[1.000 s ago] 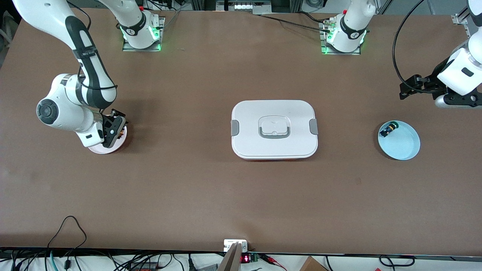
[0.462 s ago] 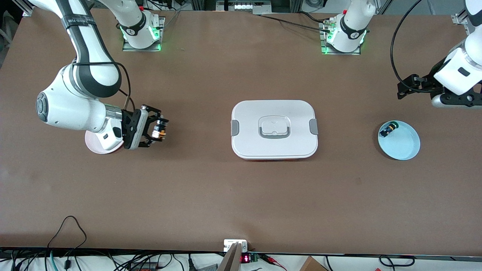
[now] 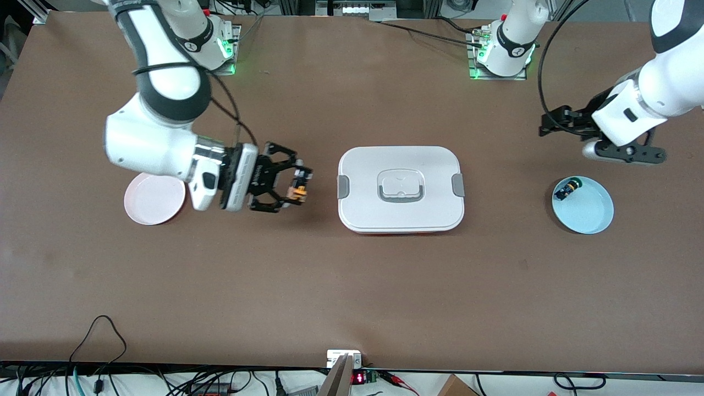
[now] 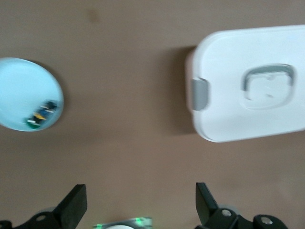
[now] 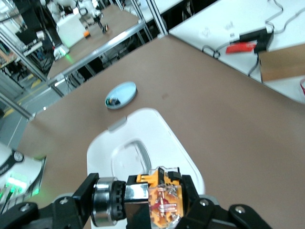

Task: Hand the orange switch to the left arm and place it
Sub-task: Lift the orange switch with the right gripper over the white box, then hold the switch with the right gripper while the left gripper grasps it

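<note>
My right gripper (image 3: 296,184) is shut on the orange switch (image 3: 300,191) and holds it in the air over the table, between the pink plate (image 3: 154,206) and the box (image 3: 400,190), close to the box's grey latch. In the right wrist view the switch (image 5: 159,202) lies crosswise between the fingers, silvery end to one side, with the box (image 5: 143,138) just ahead. My left gripper (image 3: 553,122) is open and empty over the bare table toward the left arm's end. In the left wrist view its fingertips (image 4: 75,204) stand wide apart, and the box (image 4: 252,90) shows ahead.
A light blue plate (image 3: 584,206) at the left arm's end holds a small black piece with blue and yellow-green parts (image 3: 566,190); both show in the left wrist view (image 4: 24,90). The pink plate lies empty at the right arm's end. Cables run along the table's near edge.
My right gripper rose from the pink plate with the switch and travelled toward the box. My left arm swung inward toward the box with its gripper still open.
</note>
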`<state>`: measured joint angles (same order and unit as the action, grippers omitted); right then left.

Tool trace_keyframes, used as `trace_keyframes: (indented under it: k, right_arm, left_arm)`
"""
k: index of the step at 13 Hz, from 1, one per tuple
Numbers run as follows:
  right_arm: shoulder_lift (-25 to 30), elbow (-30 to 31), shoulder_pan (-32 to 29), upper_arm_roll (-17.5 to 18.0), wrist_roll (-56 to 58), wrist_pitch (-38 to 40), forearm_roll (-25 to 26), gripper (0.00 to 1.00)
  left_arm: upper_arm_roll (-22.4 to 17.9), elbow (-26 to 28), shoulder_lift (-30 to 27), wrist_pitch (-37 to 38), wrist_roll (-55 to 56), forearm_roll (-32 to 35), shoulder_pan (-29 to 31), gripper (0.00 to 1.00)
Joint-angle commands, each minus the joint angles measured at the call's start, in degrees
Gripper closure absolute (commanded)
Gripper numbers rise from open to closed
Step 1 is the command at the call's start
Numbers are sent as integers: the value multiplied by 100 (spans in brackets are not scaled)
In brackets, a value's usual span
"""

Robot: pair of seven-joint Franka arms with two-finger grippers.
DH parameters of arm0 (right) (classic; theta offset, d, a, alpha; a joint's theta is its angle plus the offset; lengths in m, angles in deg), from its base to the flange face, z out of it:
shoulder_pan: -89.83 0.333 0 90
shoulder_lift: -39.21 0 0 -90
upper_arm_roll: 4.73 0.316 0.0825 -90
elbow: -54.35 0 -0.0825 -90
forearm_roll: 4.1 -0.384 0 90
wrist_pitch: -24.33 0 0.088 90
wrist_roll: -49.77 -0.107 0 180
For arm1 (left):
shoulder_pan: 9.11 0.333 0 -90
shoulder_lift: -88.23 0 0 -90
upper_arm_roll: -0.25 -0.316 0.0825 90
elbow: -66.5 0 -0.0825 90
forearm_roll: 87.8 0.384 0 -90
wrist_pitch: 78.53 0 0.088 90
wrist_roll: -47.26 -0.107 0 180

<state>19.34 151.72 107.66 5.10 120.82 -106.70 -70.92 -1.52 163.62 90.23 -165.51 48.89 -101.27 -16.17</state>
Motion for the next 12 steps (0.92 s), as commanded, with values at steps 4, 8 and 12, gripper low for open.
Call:
trace_keyframes:
  k: [4,8,12]
  right_arm:
    - [-78,-604,1203,-16,-30,-1124,-1017,79]
    - [-78,-895,1600,-16,-47,-1275,-1412,79]
    - [-78,-1044,1960,-7,-232,-1547,-1650,79]
  left_arm:
    - [-33,-149,196,225,-57,-2682,55,0]
    - [-24,-88,266,85,-170,-4494,12,0]
    - [28,570,258,-257,-1154,-6455,21,0]
